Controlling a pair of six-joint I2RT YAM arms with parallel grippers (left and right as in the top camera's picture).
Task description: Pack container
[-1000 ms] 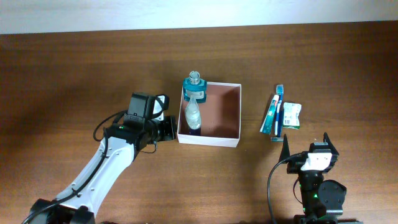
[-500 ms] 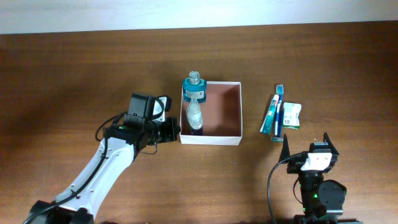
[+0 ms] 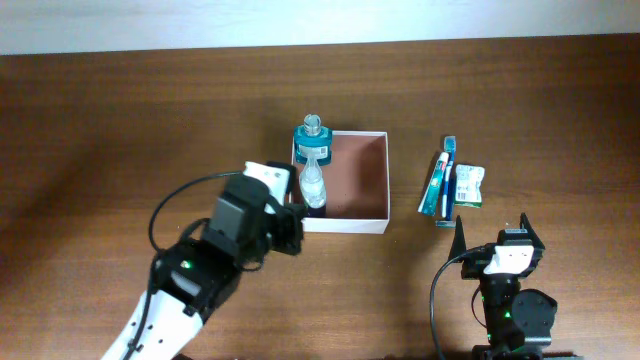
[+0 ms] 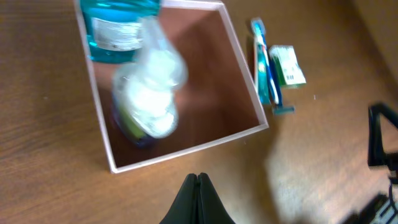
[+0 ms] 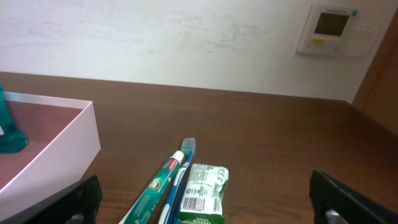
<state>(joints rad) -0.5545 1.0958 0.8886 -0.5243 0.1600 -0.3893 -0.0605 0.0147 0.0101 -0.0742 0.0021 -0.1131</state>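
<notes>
Container (image 3: 357,176) sits mid-table, blue bottle (image 3: 312,140) and clear bottle (image 3: 312,185) packed along its left wall, so the right half is free. Left gripper (image 4: 199,182), fingers together and empty, hovers by the near wall, maybe to nudge it. Right gripper (image 3: 492,228) is spread wide near the toothpaste (image 3: 437,185).

1. You have a dark brown wooden table (image 3: 120,120) with visible grain under everything.
2. Near its middle you see a square shallow box with thin white walls and a reddish-brown inside (image 3: 345,225), sitting flat.
3. To the right of the box, apart from it, you find a green-and-white toothpaste tube (image 3: 434,188) and a blue toothbrush (image 3: 449,170) lying side by side.
4. Just beside the toothbrush, on its far side from the box, lies a small green-and-white paper packet (image 3: 468,186).
</notes>
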